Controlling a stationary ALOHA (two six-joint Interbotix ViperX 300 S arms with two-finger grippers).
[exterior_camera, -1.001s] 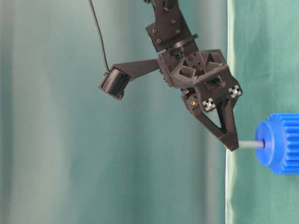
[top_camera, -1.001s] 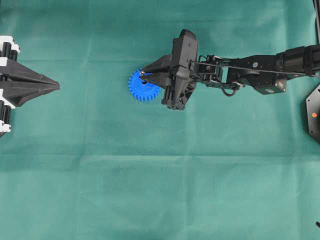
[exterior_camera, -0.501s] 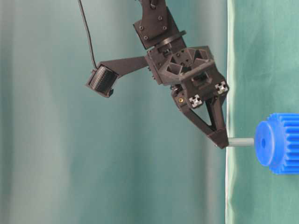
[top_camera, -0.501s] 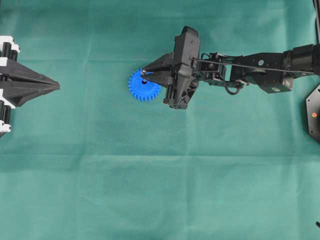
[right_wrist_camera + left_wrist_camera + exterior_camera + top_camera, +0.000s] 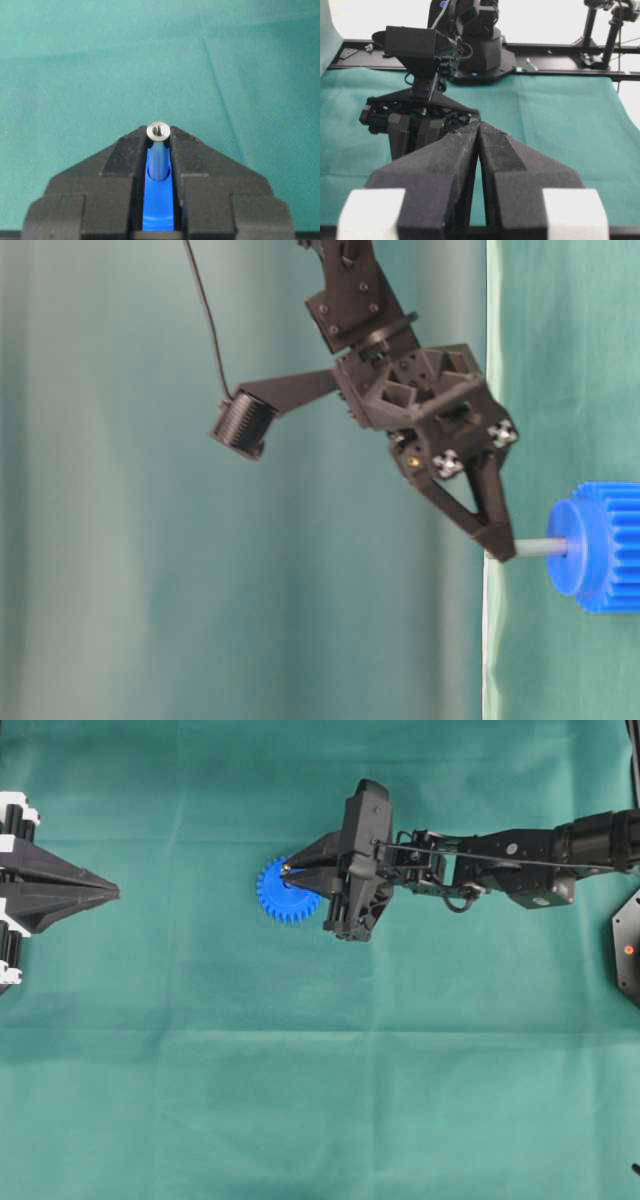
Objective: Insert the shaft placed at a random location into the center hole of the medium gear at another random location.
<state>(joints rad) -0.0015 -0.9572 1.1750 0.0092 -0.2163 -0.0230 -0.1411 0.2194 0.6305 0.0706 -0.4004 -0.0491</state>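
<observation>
Shaft [image 5: 159, 145] is clamped near its upper end between the two fingertips of the right gripper [image 5: 500, 545], as the right wrist view shows at a slant: the silvery end face sits level with the fingertips, and the blue of the medium gear [image 5: 600, 547] fills the slot beneath. In the table-level view the shaft [image 5: 540, 548] spans the gap from the fingertips to the gear's raised hub, and its lower end meets the hub face where the center hole lies. The hole's dark rim shows around the shaft's lower end, but depth of entry cannot be read; the greater part of the shaft is exposed above the hub.

Step in hand, by judgement: insertion, at its start. The shaft appears lined up with the hub axis and at most shallowly entered.

Next move, by judgement: a straight push along the shaft's axis, with the grasp held until the shaft seats, then release and withdrawal. Any tilt or side load may jam the shaft or slide the gear, which lies loose on the green surface [image 5: 320, 1100].

Location: the medium gear [image 5: 286, 892] lies in the far half of the surface, slightly left of centre in the overhead view. Farther off, at the left edge, the left gripper [image 5: 112, 894] rests idle, clenched on nothing, well apart from the gear.
</observation>
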